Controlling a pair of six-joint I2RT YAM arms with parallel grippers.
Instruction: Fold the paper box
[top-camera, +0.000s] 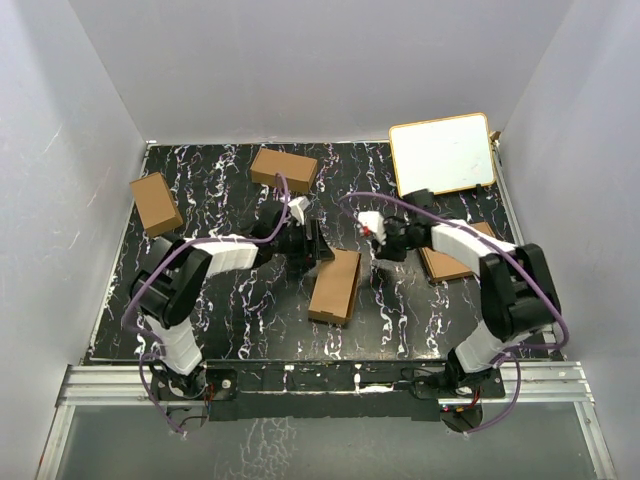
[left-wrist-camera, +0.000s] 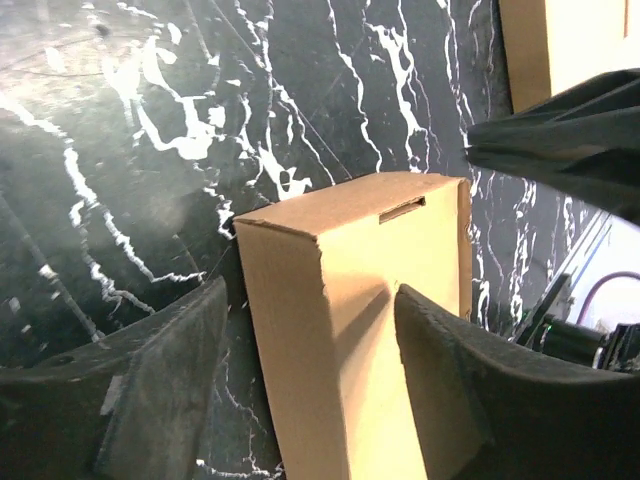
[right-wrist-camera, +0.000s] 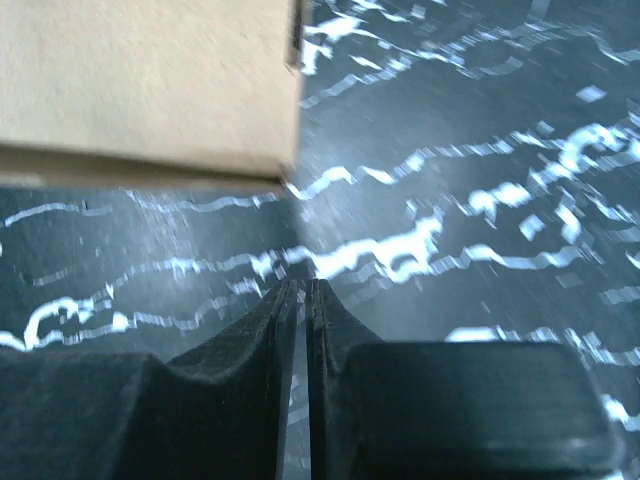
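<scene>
The left arm (top-camera: 230, 250) rises from its base at 7 o'clock in the overhead view. It bends at the elbow and stretches its forearm toward 3 o'clock. The left claw (top-camera: 318, 243) sits just to the 9 o'clock side of centre, and the wrist view (left-wrist-camera: 310, 310) shows its dark padded fingers (left-wrist-camera: 170, 370) standing wide apart. The right arm (top-camera: 465, 240) mirrors this from its base at 5 o'clock, elbow folded and forearm reaching toward 9 o'clock. The right claw (top-camera: 378, 240) has its jaws pressed together with nothing between them, leaving only a hairline seam in its own view (right-wrist-camera: 300, 288). The two claws face each other, near but apart.
</scene>
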